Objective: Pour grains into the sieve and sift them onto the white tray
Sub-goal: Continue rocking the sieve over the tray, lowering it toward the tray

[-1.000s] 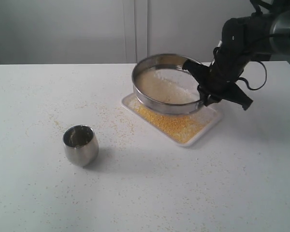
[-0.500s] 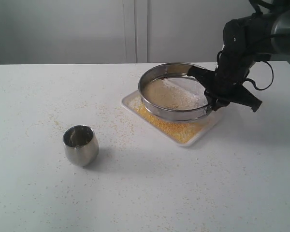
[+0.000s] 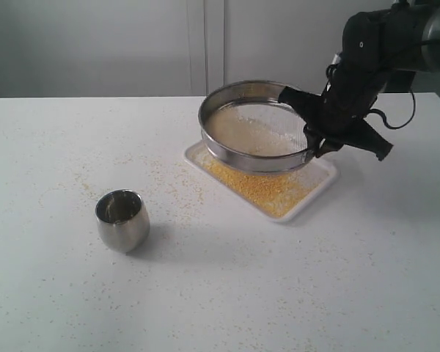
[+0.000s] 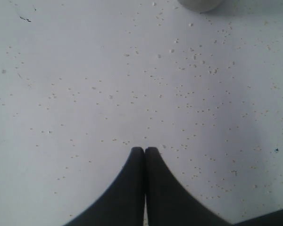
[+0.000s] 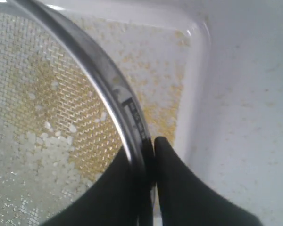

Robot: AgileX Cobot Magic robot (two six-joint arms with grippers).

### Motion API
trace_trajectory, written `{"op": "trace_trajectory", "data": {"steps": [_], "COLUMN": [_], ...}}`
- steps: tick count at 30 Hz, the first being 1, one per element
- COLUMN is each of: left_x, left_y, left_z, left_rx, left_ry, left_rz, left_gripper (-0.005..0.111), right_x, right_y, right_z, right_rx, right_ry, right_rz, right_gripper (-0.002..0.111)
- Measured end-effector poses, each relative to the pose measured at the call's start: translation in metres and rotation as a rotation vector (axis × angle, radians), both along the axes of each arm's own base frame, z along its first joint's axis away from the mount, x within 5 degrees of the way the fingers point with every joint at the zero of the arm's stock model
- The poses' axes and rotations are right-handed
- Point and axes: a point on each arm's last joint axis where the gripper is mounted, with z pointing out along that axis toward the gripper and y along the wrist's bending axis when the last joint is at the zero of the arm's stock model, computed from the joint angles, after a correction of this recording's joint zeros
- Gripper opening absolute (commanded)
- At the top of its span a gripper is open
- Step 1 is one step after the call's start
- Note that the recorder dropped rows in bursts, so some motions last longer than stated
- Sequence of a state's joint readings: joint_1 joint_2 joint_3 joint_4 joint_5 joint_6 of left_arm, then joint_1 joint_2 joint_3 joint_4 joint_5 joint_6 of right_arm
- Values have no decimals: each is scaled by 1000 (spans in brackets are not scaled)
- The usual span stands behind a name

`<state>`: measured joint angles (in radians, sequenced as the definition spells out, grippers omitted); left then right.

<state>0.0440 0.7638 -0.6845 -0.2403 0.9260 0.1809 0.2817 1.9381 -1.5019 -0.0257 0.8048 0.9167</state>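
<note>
My right gripper (image 3: 313,144) (image 5: 147,143) is shut on the steel rim of the sieve (image 3: 255,126) (image 5: 101,77), one finger inside the wall and one outside. The sieve hangs tilted just above the white tray (image 3: 319,191) (image 5: 198,70). Pale coarse grains (image 3: 242,133) (image 5: 33,155) lie on the mesh. Fine yellow grains (image 3: 260,187) (image 5: 155,89) cover the tray beneath. My left gripper (image 4: 145,149) is shut and empty above the speckled table; the exterior view does not show it.
A small steel cup (image 3: 122,219) stands upright on the white table (image 3: 220,293) at the front left, well apart from the tray. Stray grains (image 3: 169,183) are scattered between the cup and the tray.
The sieve swung right half a second ago and has now swung back left with my right gripper. The cup and tray stayed put.
</note>
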Motion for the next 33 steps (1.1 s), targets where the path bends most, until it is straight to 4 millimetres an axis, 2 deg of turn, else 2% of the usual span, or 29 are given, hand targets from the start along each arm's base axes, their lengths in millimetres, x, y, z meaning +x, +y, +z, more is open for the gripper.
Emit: {"op": "trace_trajectory", "data": {"steps": [2, 5, 10, 16, 23, 25, 29, 33], "left_x": [0, 0, 0, 0, 0, 0, 0, 0], "left_y": [0, 0, 0, 0, 0, 0, 0, 0], "left_z": [0, 0, 0, 0, 0, 0, 0, 0], "left_rx": [0, 0, 0, 0, 0, 0, 0, 0], "left_ry": [0, 0, 0, 0, 0, 0, 0, 0], "left_rz": [0, 0, 0, 0, 0, 0, 0, 0], "left_gripper": [0, 0, 0, 0, 0, 0, 0, 0], "right_x": [10, 11, 1, 15, -5, -3, 11, 0], "right_y": [4, 9, 5, 8, -2, -5, -1, -4], "right_z": [3, 3, -4, -14, -20, -20, -15, -12], "right_rx": [71, 150, 70, 132, -31, -44, 10, -16], "right_ry": [-110, -102, 15, -65, 153, 132, -27, 69], "right_rz": [-34, -40, 44, -23, 92, 79, 55, 107], "right_gripper": [0, 0, 0, 0, 0, 0, 0, 0]}}
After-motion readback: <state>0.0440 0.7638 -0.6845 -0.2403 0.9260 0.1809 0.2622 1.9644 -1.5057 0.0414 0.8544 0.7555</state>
